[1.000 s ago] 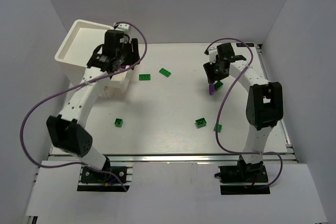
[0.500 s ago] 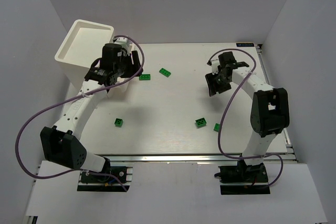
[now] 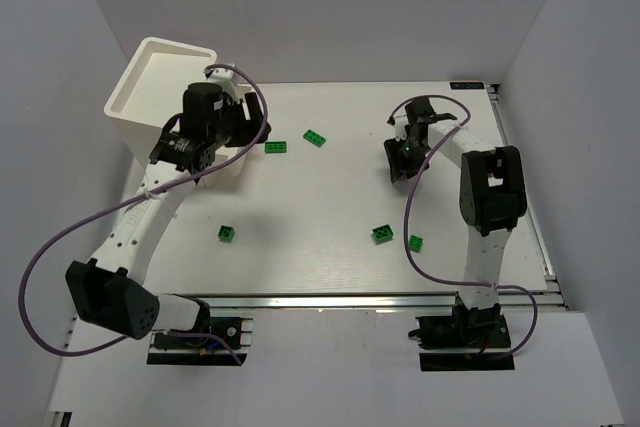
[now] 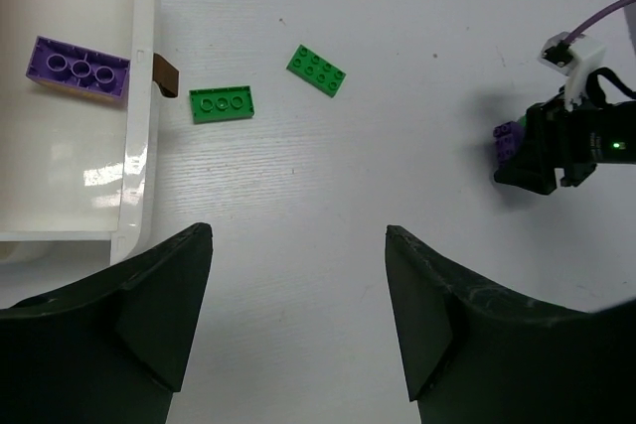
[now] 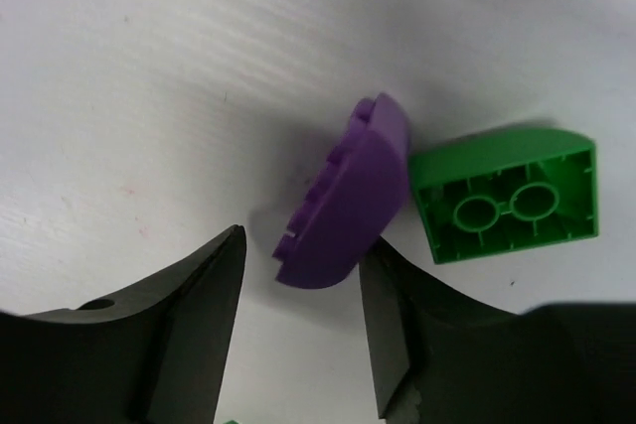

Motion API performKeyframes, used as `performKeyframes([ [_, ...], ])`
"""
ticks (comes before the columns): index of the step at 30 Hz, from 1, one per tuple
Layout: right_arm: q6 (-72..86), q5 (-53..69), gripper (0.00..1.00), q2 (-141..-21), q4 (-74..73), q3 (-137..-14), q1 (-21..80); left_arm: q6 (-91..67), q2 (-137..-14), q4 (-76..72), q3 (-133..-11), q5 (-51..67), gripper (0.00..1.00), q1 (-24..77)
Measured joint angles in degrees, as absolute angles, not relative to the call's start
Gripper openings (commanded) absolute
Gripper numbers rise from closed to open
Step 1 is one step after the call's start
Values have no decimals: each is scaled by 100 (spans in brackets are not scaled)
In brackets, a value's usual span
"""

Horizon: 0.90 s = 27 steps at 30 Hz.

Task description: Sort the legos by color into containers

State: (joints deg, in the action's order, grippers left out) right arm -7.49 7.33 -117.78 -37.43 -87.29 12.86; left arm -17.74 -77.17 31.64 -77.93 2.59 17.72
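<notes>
My left gripper [image 3: 258,131] [image 4: 298,245] is open and empty above the table, just right of the low white tray [image 4: 139,146]. One purple lego [image 4: 78,67] lies in that tray. The tall white bin [image 3: 160,87] stands behind it. My right gripper [image 3: 402,162] [image 5: 301,245] is open and low over the table. Its fingers stand on either side of a purple lego [image 5: 348,196] that lies tilted on the table. An upturned green lego [image 5: 507,196] touches that purple one. Green legos [image 3: 276,147] [image 3: 315,138] lie between the arms.
More green legos lie nearer the front, one on the left [image 3: 228,234] and two on the right [image 3: 382,234] [image 3: 415,242]. A brown mark [image 4: 165,72] is on the tray wall. White walls enclose the table on three sides.
My left gripper has moved a little toward the front, and the purple piece it carried no longer shows in it. My right gripper has come down around the purple lego.
</notes>
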Motion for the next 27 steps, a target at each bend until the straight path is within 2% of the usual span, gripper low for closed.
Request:
performKeyframes([
  [1,-744,711,51,-11828,-3734,-8785,1286,-1782,-7631,3157,-7787,259,80,1772],
  [6,-821,607,22,-11865,-3538,-8875,1291,-1828,-7207,3096,-7662,257,81,1772],
  [10,-1125,698,8,-11858,-3326,-8873,1345,-1870,-6904,3015,-7474,261,80,1772],
  [15,-1959,1817,1,-11834,-3197,-8980,1579,-1922,-6604,2794,-7347,307,80,1772],
  [19,-2521,2884,0,-11858,-3146,-9688,2053,-1957,-6394,2689,-7349,261,81,1772],
  [27,-1605,3618,0,-12586,-1575,-11625,3190,-2137,-5916,2707,-7349,-130,80,1772],
])
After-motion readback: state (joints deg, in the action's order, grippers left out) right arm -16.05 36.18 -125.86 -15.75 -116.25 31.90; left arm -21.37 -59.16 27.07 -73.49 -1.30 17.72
